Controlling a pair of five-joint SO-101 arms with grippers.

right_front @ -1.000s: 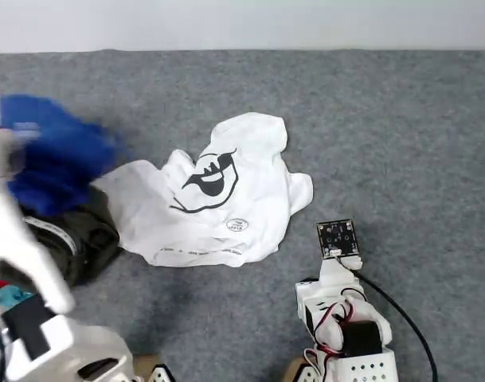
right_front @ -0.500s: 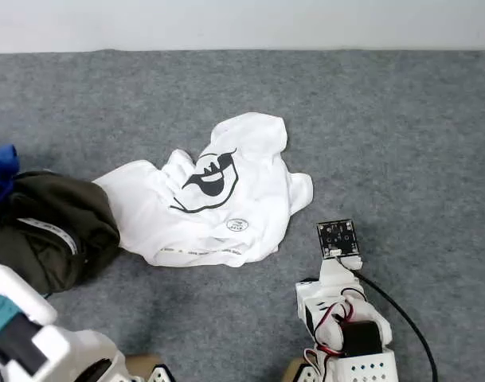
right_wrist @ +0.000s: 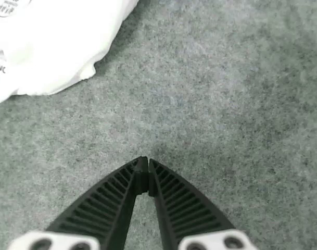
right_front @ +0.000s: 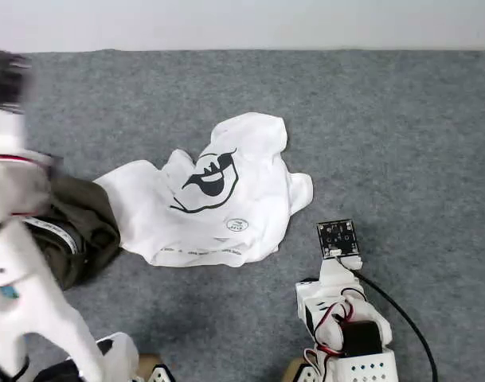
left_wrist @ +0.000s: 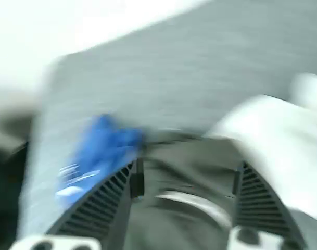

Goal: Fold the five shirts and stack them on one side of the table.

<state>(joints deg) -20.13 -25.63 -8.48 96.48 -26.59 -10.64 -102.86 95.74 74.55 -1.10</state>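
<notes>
At far left of the high view, the left arm (right_front: 15, 263), blurred, over a dark olive shirt (right_front: 87, 231) bunched on the grey table (right_front: 401, 143). In its wrist view, left gripper (left_wrist: 187, 172) with fingers spread wide, holding nothing, above that olive cloth; a blue shirt (left_wrist: 98, 148) just beside it, on the side away from the white. Next, mid-table, a white shirt (right_front: 218, 207) with black print, crumpled and unfolded, one edge touching the olive one. Farther right, near the front edge, the right arm (right_front: 342, 314) tucked low. Right gripper (right_wrist: 148, 179) clenched, tips meeting on nothing, over the grey surface near the white hem
</notes>
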